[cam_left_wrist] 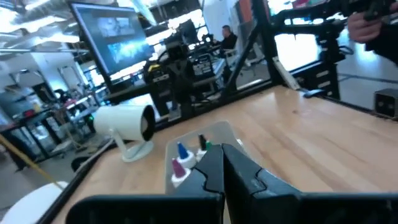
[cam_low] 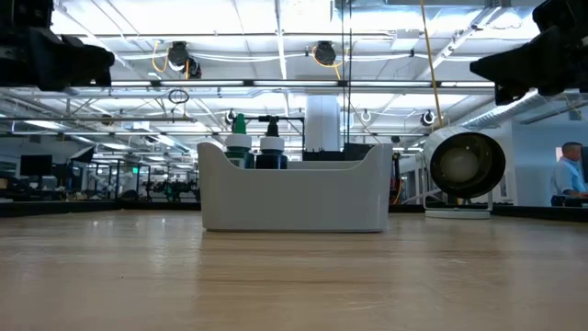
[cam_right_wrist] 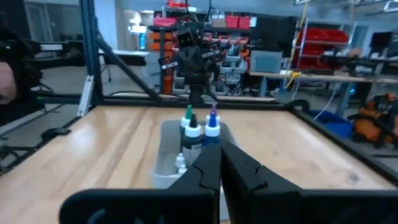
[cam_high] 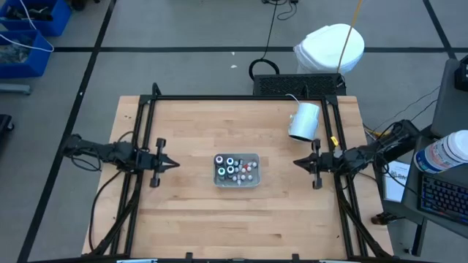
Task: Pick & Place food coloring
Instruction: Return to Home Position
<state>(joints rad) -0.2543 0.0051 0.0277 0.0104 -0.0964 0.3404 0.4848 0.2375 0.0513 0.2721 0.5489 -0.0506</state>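
Observation:
The food coloring point(cam_high: 234, 168) is a cluster of small dark bottles with white-ringed tops, standing in a small pale tray point(cam_high: 257, 169) at the table's middle. In the low view, bottle tops point(cam_low: 255, 147) stick up above the tray wall point(cam_low: 294, 198). My left gripper point(cam_high: 175, 164) hovers left of the tray, shut and pointing at it. My right gripper point(cam_high: 295, 161) hovers right of it, also shut and pointing at it. The left wrist view shows the bottles point(cam_left_wrist: 183, 158) past its shut gripper point(cam_left_wrist: 222, 155). The right wrist view shows them point(cam_right_wrist: 200, 134) beyond its shut gripper point(cam_right_wrist: 221, 152).
A white cylinder-shaped device point(cam_high: 303, 120) lies on the table's far right part, near my right arm. A dark frame point(cam_high: 241, 97) runs round the table edges. Bare wood point(cam_high: 234, 219) lies near the tray's near side. A person point(cam_low: 568, 175) sits in the room behind.

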